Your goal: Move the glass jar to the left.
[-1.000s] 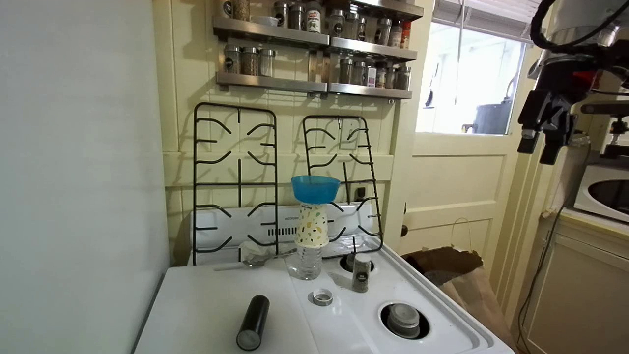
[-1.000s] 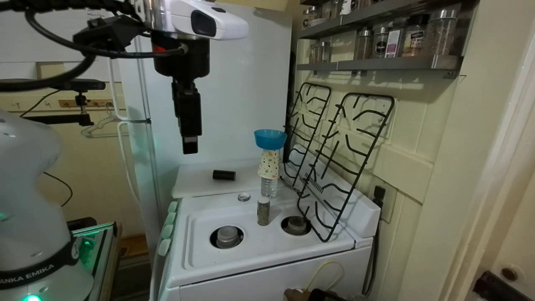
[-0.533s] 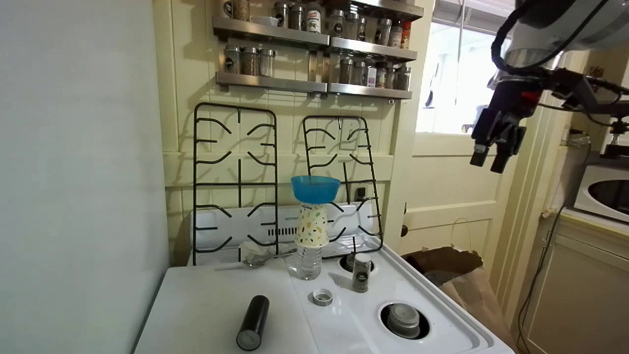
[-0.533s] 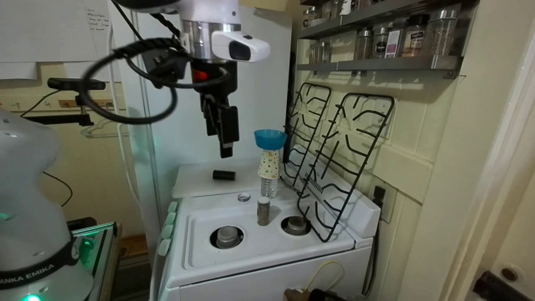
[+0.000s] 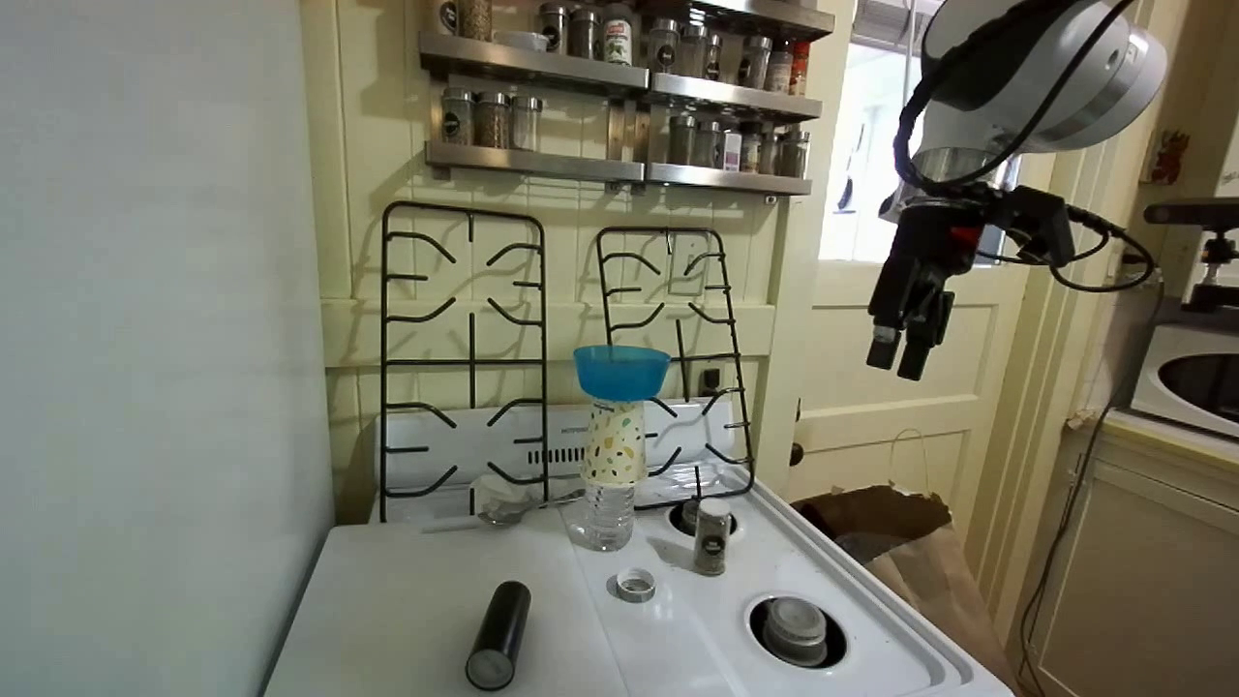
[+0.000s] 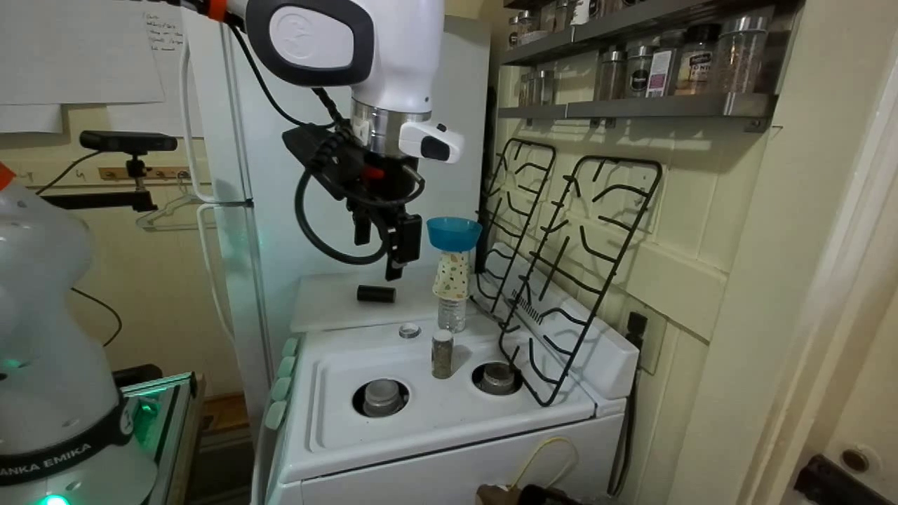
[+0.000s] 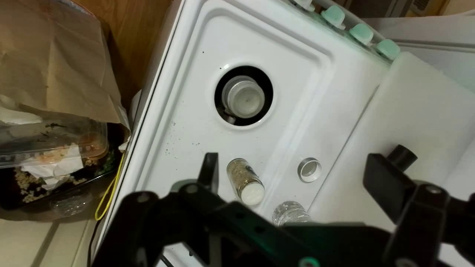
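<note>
1. While the gripper (image 5: 898, 356) hangs high in an exterior view, the jar (image 5: 711, 540) stands upright on the stove (image 5: 668, 639), lower and to the left, well apart from it. The jar has clear walls, a white lid (image 5: 714, 507) and a dark label. Expect stiff, smooth glass, probably slippery and breakable if knocked. To its left are a white ring (image 5: 635, 585) and a bottle (image 5: 609, 518) bearing an upturned cup (image 5: 615, 440) and a blue bowl (image 5: 621, 373); that stack looks easy to topple.

2. In an exterior view, the jar touches only the stove, so its sides look reachable. The best hold is probably across the middle of the body, below the lid, with a gentle squeeze.

3. In the wrist view, the two fingers (image 7: 210, 172) are spread wide, holding nothing. The jar shows beyond their tips, within the gap, nearer one finger. Grainy contents seem to fill most of it, so it should feel fairly light yet steady; being narrow, it could tip if brushed from one side.
</note>
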{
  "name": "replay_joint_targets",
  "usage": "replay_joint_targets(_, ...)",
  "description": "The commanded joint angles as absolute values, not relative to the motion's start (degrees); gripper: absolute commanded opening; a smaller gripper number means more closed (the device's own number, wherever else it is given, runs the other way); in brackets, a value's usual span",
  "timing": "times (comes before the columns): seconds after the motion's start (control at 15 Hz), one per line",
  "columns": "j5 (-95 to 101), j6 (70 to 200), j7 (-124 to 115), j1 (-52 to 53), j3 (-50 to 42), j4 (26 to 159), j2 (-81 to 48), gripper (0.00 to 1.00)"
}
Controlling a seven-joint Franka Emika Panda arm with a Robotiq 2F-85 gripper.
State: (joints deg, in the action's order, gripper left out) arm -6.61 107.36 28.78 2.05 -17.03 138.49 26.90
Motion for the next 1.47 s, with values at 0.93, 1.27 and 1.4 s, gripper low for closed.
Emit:
replay_joint_targets(0.93, -12.1, 131.0, 31.0, 7.1, -8.6, 147.8, 21.6, 1.0)
replay_joint_targets(1.27, -8.4, 137.5, 42.8, 7.0, -9.5, 150.7, 21.3, 1.0)
replay_joint_targets(1.4, -7.4, 138.6, 49.3, 7.2, -10.4, 151.8, 20.9, 1.0)
